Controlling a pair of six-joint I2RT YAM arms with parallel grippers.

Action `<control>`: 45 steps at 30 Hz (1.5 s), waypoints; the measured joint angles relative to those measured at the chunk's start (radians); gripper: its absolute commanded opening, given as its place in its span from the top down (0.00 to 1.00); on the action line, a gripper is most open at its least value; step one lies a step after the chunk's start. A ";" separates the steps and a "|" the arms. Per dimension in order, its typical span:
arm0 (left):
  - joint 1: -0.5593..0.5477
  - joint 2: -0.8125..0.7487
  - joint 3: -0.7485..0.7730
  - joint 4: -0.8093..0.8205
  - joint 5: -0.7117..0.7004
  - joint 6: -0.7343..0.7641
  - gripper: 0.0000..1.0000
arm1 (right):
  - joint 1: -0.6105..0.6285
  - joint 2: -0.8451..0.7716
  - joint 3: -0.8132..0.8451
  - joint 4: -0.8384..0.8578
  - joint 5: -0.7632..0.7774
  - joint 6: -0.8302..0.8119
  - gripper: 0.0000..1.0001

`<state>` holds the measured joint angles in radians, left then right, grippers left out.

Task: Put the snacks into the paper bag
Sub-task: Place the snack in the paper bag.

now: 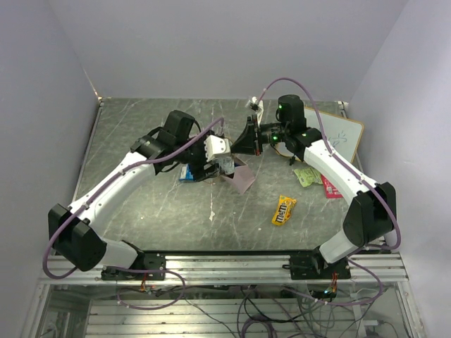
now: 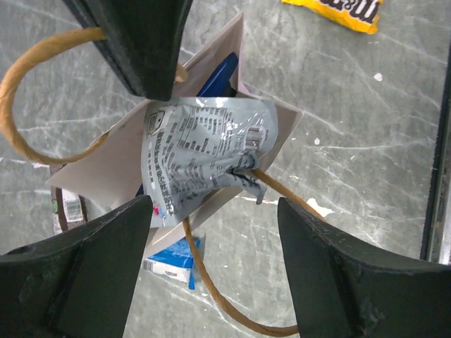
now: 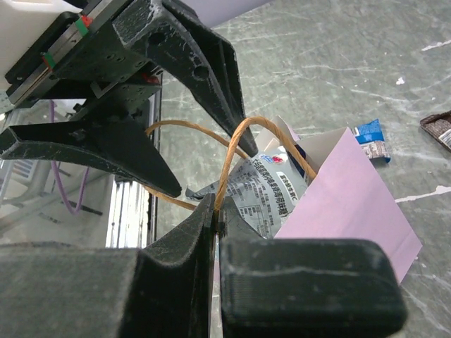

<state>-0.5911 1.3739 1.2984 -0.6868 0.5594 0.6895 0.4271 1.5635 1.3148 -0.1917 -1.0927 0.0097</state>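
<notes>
White-shelled arms [image 1: 116, 184] have black joints [image 1: 177, 125] (some lit green) and lilac cables [image 1: 44, 260].

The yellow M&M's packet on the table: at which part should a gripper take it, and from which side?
Probably take the flat yellow M&M's packet from straight above, jaws across its short width near the middle. It lies flat on the grey marbled table, long and narrow, with free space along both long edges.

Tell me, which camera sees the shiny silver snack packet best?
The left wrist view: the silver packet fills the middle, print showing, poking from the paper bag. The right wrist view shows it partly behind a handle; the top view, barely.
</notes>
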 measured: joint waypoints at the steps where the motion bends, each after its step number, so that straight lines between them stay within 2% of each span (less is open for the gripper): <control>1: -0.001 -0.001 -0.005 0.010 -0.018 -0.010 0.17 | 0.000 0.002 0.000 0.000 0.000 0.000 1.00; 9: -0.002 -0.022 -0.042 0.119 -0.135 -0.122 0.16 | 0.000 0.006 0.000 0.000 0.001 0.000 1.00; 20: -0.001 -0.022 -0.064 0.162 -0.127 -0.180 0.14 | 0.000 0.006 0.020 -0.002 -0.004 0.001 1.00; 27: 0.041 -0.023 -0.105 0.234 -0.095 -0.264 0.14 | 0.000 0.006 0.037 -0.016 -0.011 0.000 1.00; 45: 0.066 -0.028 -0.135 0.285 -0.139 -0.332 0.16 | 0.002 0.006 0.037 -0.041 -0.015 -0.031 1.00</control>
<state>-0.5247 1.3460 1.1637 -0.4019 0.4206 0.3576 0.4286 1.5700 1.3521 -0.2329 -1.1080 -0.0212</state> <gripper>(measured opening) 0.843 0.015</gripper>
